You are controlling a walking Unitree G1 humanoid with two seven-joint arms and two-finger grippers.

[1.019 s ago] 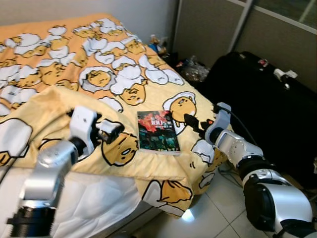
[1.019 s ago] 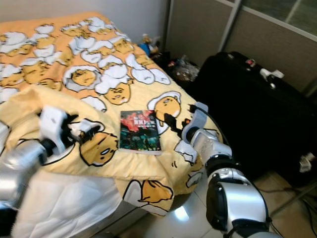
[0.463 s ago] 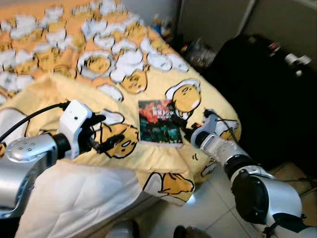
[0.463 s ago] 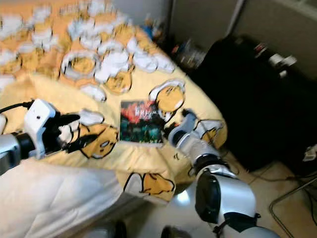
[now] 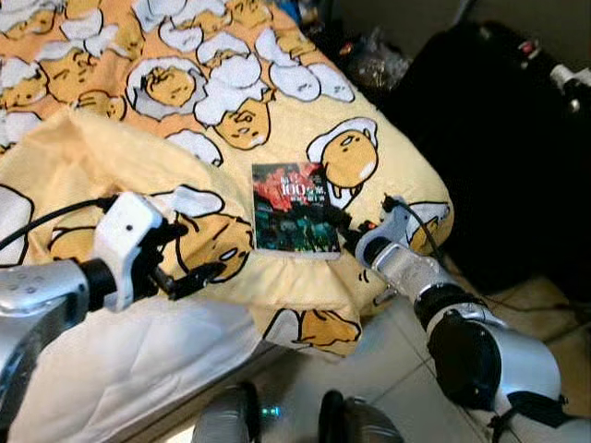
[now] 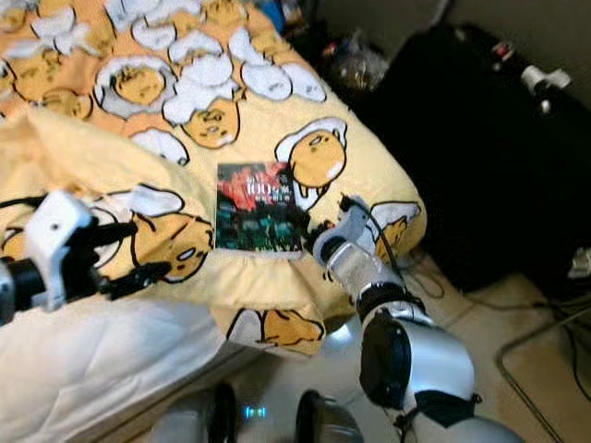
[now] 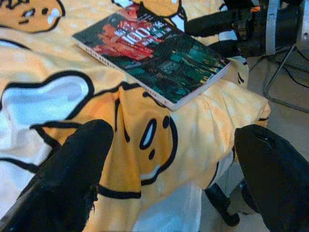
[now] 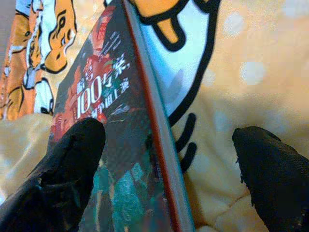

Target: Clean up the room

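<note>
A dark paperback book (image 5: pixel 294 220) with a red and teal cover lies flat on the yellow cartoon-egg blanket (image 5: pixel 185 101), near the bed's front corner. My right gripper (image 5: pixel 340 221) is open at the book's right edge. In the right wrist view one finger (image 8: pixel 63 183) sits over the cover of the book (image 8: pixel 111 145) and the other (image 8: pixel 275 169) over the blanket beside it. My left gripper (image 5: pixel 196 252) hovers open over the blanket, left of the book (image 7: pixel 154 58), with nothing between its fingers (image 7: pixel 63 179).
A big black suitcase (image 5: pixel 499 138) stands right of the bed, with clutter (image 5: pixel 369 65) on the floor behind it. White bedding (image 5: pixel 138 360) hangs over the bed's front. Tiled floor (image 5: pixel 388 388) and cables lie below the corner.
The camera has tilted down and shifted. My right gripper has come in from the right to straddle the book's right edge. My left gripper has shifted a little, at about the same height.
</note>
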